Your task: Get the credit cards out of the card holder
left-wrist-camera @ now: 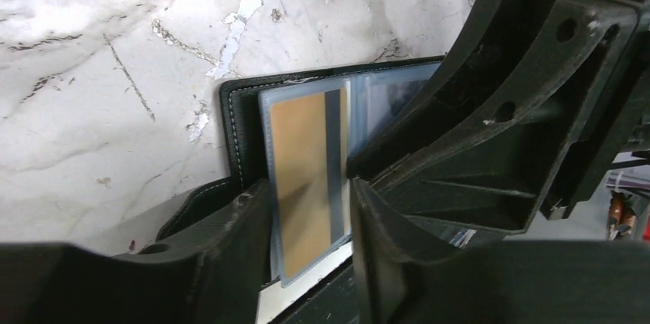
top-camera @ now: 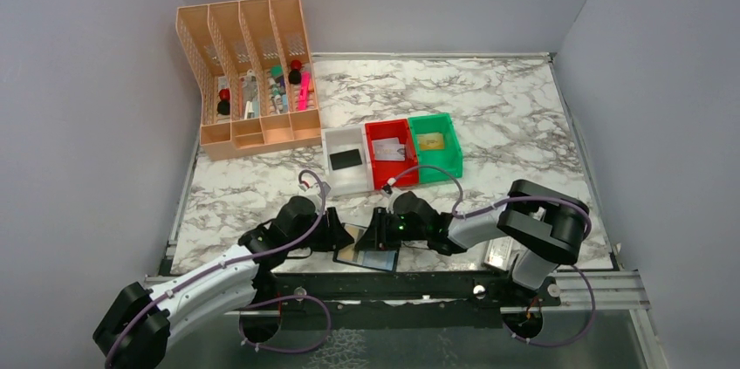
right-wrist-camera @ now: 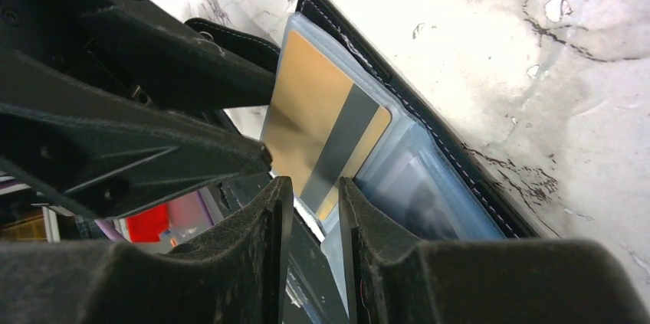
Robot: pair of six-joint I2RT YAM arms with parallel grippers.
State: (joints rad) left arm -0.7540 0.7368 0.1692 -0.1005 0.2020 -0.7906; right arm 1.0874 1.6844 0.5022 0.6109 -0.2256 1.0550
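Where the desk (top-camera: 524, 125) ends on the near side, I see the card holder (left-wrist-camera: 241, 109) lying open between both arms. A gold card (right-wrist-camera: 314, 102) with a dark stripe sits in its clear front pocket. My left fingers (left-wrist-camera: 230, 247) stand apart, one on each side of that pocket. My right fingers (right-wrist-camera: 253, 247) are nearly together at the pocket's corner, not pinching it yet.

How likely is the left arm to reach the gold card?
Likely yes: the gold card sits between the left fingers, inside the card holder. The right fingers stand part open at its pocket edge without covering the card.
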